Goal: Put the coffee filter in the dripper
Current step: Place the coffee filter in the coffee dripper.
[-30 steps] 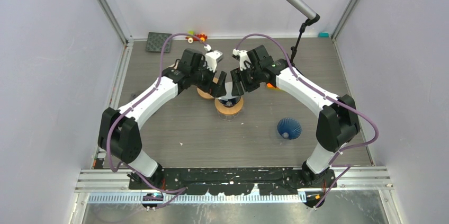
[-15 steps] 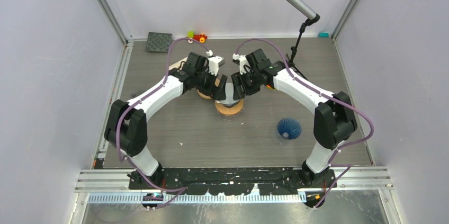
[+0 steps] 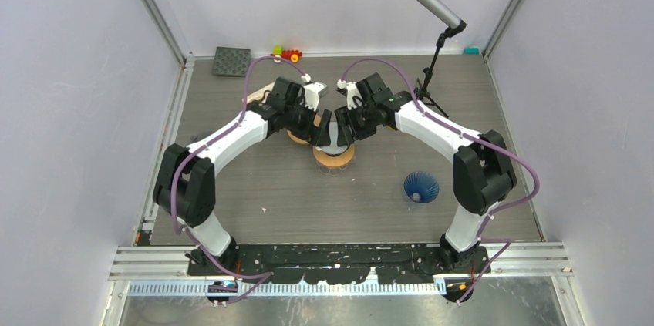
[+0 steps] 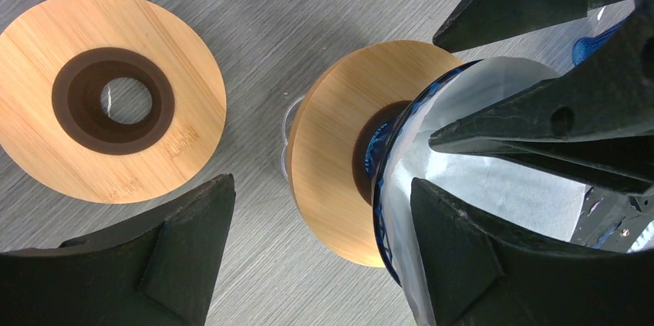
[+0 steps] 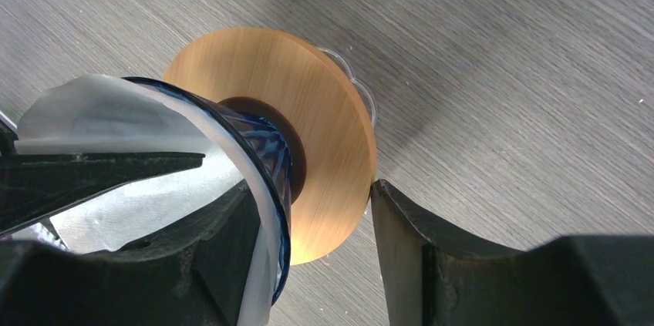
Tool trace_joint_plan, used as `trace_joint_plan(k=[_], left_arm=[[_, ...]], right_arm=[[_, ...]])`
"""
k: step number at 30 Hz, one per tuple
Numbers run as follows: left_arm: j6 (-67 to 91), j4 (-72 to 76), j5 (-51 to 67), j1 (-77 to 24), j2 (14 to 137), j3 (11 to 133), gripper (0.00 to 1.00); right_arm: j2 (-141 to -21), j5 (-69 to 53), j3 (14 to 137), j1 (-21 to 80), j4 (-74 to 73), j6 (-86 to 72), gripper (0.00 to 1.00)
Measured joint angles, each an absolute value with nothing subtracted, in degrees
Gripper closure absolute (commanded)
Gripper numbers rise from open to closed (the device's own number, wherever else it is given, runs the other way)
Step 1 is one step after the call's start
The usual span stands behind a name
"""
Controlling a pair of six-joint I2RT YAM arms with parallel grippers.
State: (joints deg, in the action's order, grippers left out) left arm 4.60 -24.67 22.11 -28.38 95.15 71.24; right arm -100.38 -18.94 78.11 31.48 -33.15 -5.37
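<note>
Coffee filter [image 4: 509,195] lines the blue glass dripper [image 5: 266,149] on its bamboo base [image 5: 308,87], while left gripper [image 4: 322,187] and right gripper [image 5: 312,191] both stand open astride its rim.

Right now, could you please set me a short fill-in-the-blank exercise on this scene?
1. The filter lies inside a dripper coloured ___.
2. The bare base lies on the ___ arm's side of that dripper.
3. The spare dripper lies nearer the ___ arm.
Missing words: blue; left; right.
</note>
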Motion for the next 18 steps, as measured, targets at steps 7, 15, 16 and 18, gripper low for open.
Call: trace_joint_plan(k=[7, 15, 16, 18], left_arm=[[4.5, -24.1, 22.1, -28.4, 95.2, 71.0, 0.12], [4.0, -24.1, 22.0, -28.4, 95.1, 71.0, 0.09], [4.0, -24.2, 22.0, -28.4, 95.1, 71.0, 0.09], [3.9, -24.2, 22.0, -28.4, 95.1, 71.0, 0.09]], right_arm=[[-100.8, -19.0, 78.1, 31.5, -32.6, -6.0, 0.40], [-100.7, -19.7, 78.1, 31.5, -32.9, -6.0, 0.37], [-100.7, -20.0, 78.2, 31.4, -33.0, -6.0, 0.37], [-100.7, -20.5, 78.3, 31.3, -33.3, -6.0, 0.37]])
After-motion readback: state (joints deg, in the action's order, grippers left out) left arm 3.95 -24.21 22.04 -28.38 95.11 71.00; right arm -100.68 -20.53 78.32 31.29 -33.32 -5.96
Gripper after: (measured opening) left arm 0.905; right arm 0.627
